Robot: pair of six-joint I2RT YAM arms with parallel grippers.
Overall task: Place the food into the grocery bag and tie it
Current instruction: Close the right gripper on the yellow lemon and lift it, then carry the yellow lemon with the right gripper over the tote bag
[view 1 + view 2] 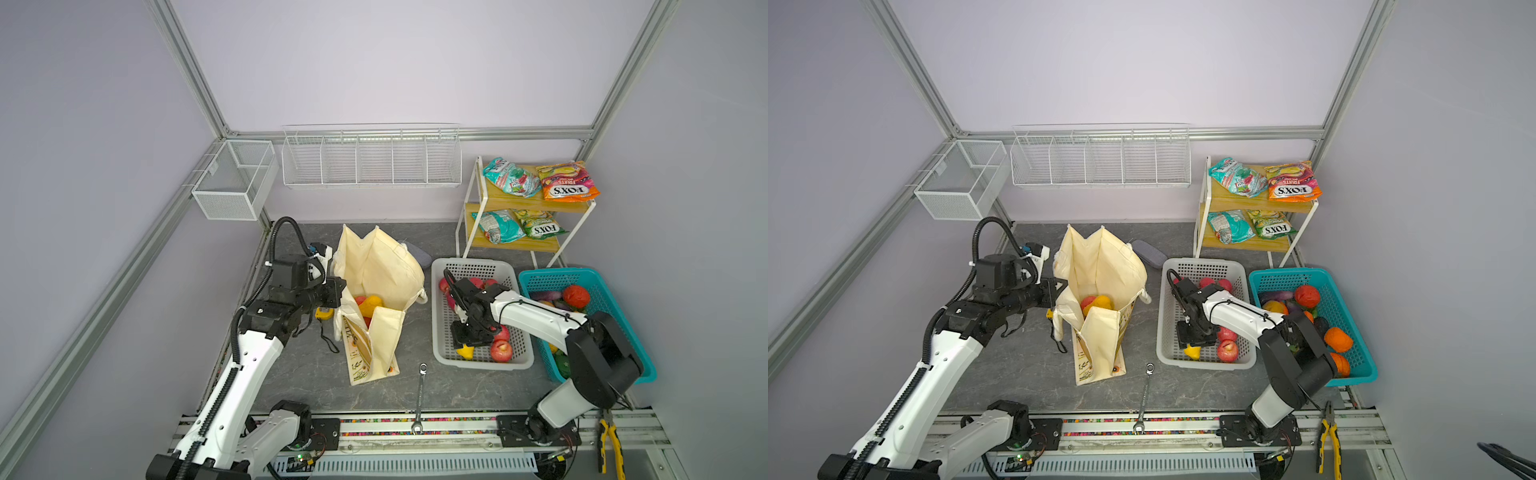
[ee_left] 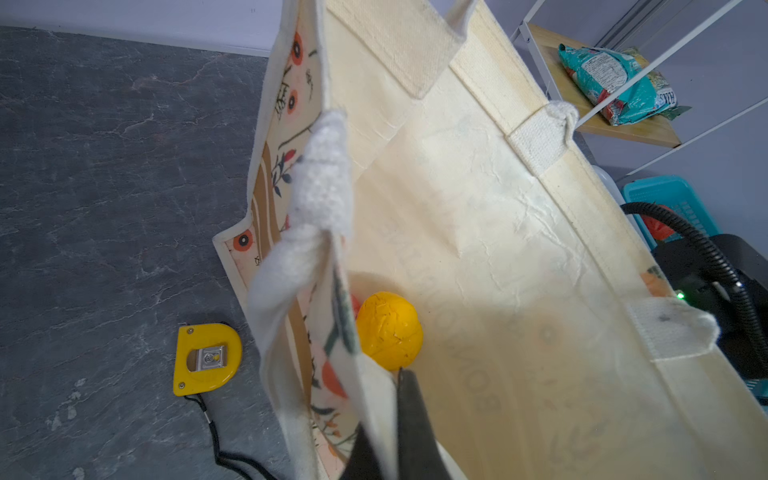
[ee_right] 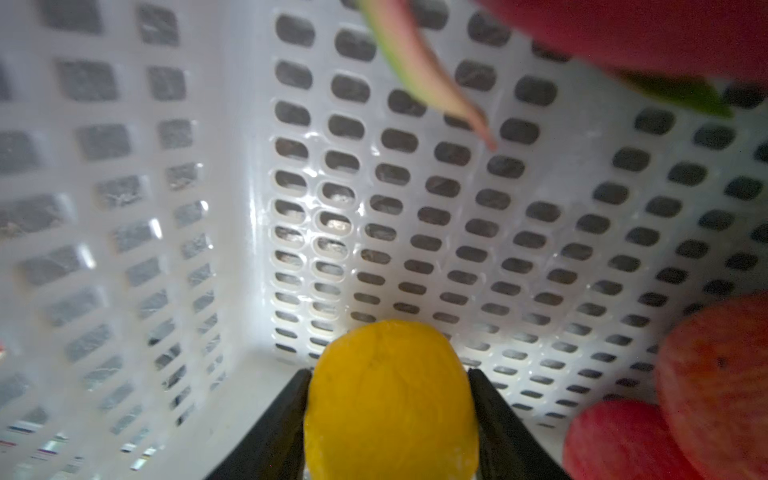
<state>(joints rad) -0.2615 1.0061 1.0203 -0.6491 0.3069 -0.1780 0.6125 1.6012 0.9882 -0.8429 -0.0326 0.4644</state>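
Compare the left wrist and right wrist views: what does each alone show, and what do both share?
Left wrist only: the left gripper pinching the rim of the grocery bag, a bagged yellow fruit, a tape measure. Right wrist only: the right gripper closing on a second yellow fruit in the grey basket, beside red apples. Shared: no single object; each shows its own gripper and a yellow fruit.

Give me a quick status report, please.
Left gripper shut on grocery bag rim. Right gripper closing on yellow fruit in grey basket. Bag mouth open, unobstructed.
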